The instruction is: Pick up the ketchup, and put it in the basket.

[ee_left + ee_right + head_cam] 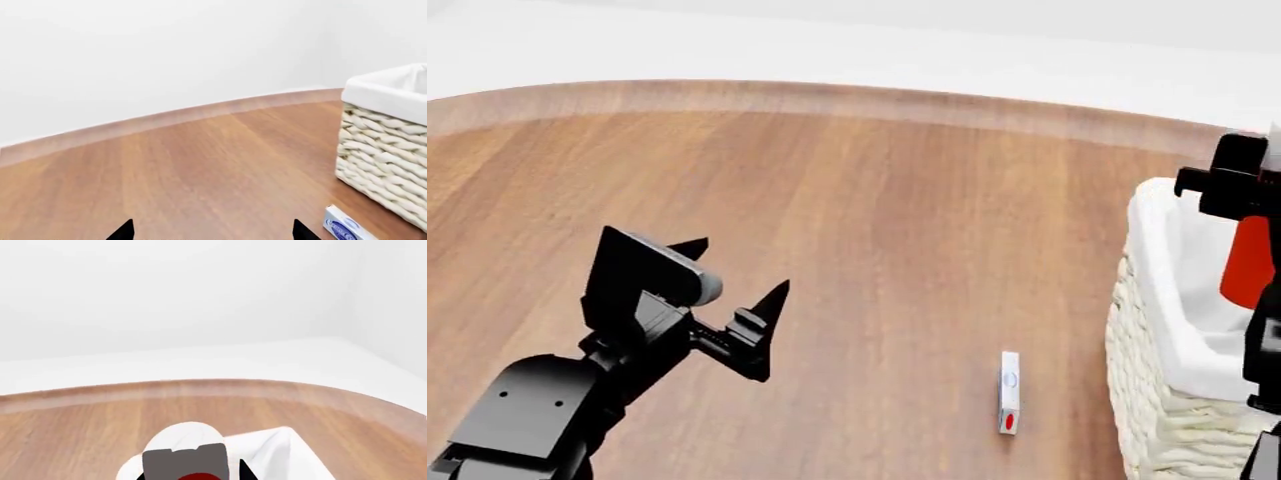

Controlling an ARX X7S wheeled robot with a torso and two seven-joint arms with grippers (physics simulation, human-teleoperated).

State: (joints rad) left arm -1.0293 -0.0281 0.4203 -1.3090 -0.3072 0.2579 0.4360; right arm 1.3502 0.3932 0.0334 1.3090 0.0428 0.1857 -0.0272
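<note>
Head view: orange-red plastic ketchup (1246,262) over woven wicker basket (1169,420).

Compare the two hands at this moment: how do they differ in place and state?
The left hand hangs open over bare wooden tabletop, holding nothing. The right hand is at the basket, over its liner, with the ketchup hanging below it, apparently gripped. The left shows whole; the right is cut by the frame edge. Both are black.

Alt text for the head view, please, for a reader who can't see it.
At the right edge, the right gripper holds the ketchup over the cream wicker basket. The left gripper hovers open above the bare wooden table, and a small white box lies near the basket.
</note>
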